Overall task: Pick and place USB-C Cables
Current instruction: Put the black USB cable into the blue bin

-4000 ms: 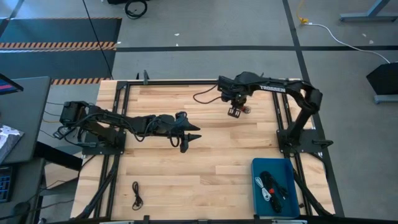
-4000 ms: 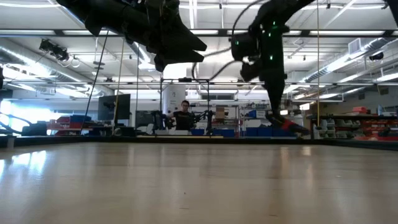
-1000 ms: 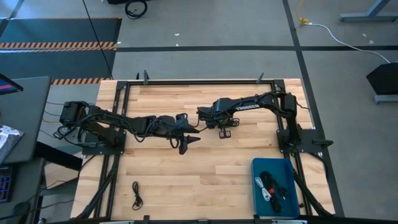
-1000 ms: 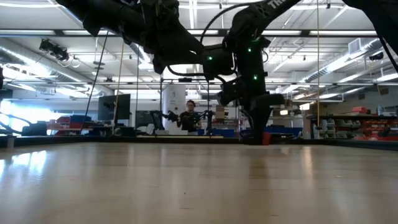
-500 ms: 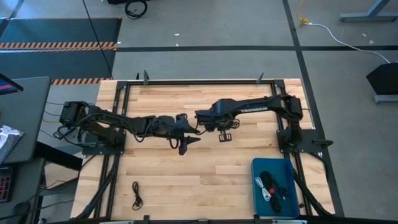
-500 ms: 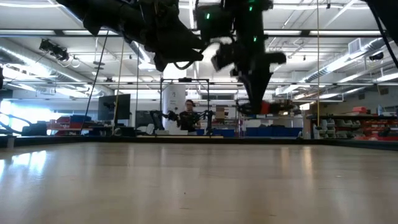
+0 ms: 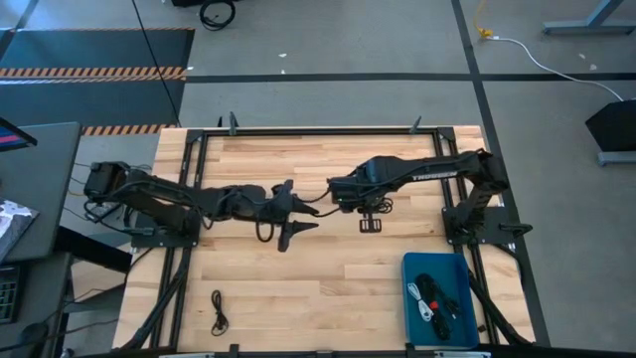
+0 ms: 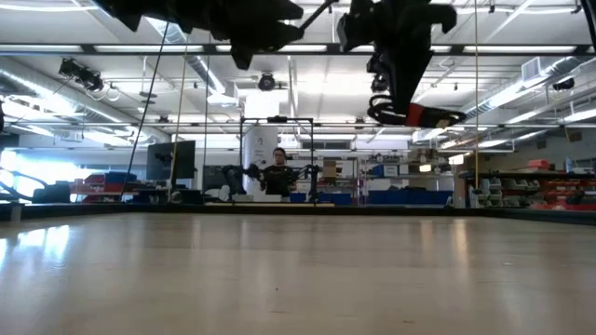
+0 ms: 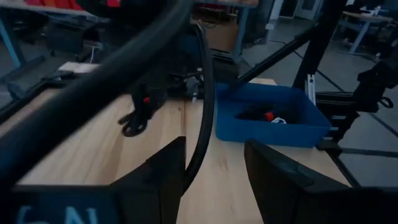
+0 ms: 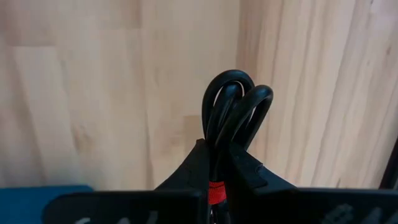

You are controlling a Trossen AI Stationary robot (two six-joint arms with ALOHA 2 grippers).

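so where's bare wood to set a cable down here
Open wood lies between the loose black cable near the front left corner and the blue tray at front right. The back strip is also bare. The middle is crowded: the left claw and the right claw, holding a red-banded cable, hang there.

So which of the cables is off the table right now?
The black cable bundle with the red band, pinched in the right gripper above mid-table. One black cable lies near the table's front-left corner; the others sit in the blue tray.
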